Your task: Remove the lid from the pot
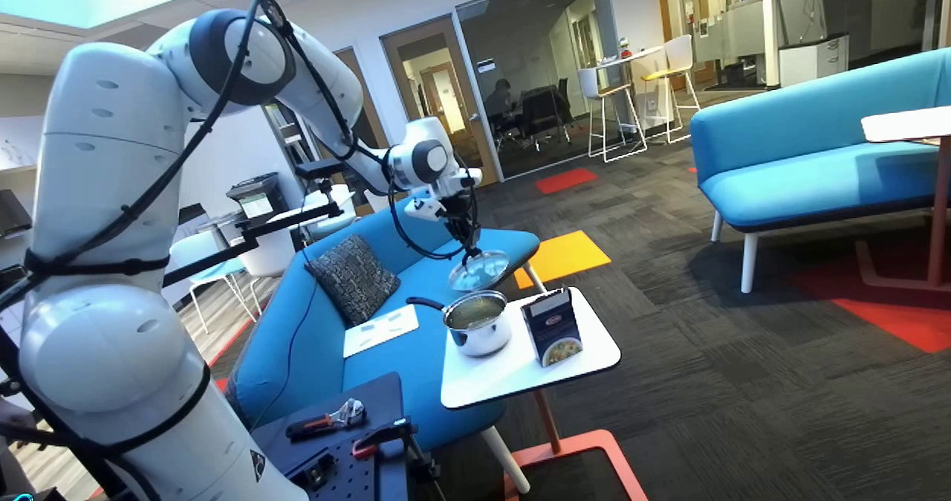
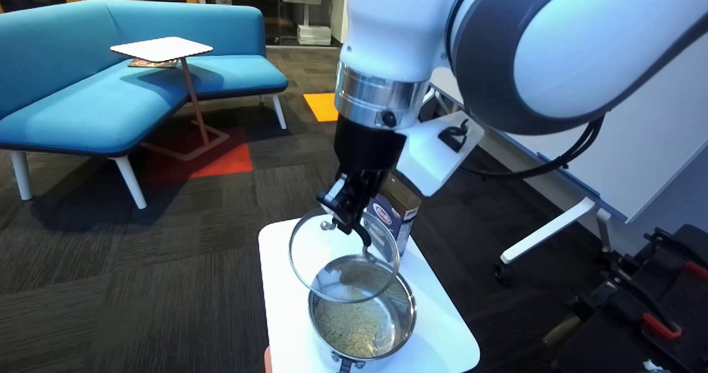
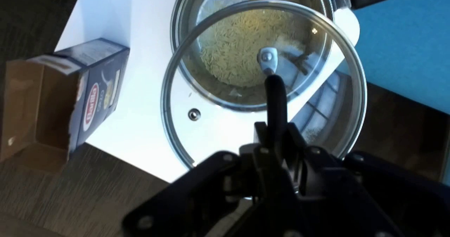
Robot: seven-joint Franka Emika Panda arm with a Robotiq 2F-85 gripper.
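Progress: the removal itself reads as done. Glass lid is off the saucepan and held in the air above it, with no rim contact that I can make out; in the wrist view it overlaps only part of the opening. Tool grips the lid handle, the black arch clamped between its fingers. Saucepan sits uncovered near the edge of the counter that faces the blue sofa, its long handle projecting past that edge. Orzo shows inside. Barilla box, top flaps open, stands toward the opposite edge.

Left to do (judgement): carry the lid sideways, wholly clear of the saucepan. Setting it down and letting go are not yet done, though the sentence asks only for removal. Counter room beside the saucepan looks tight for a lid this wide.
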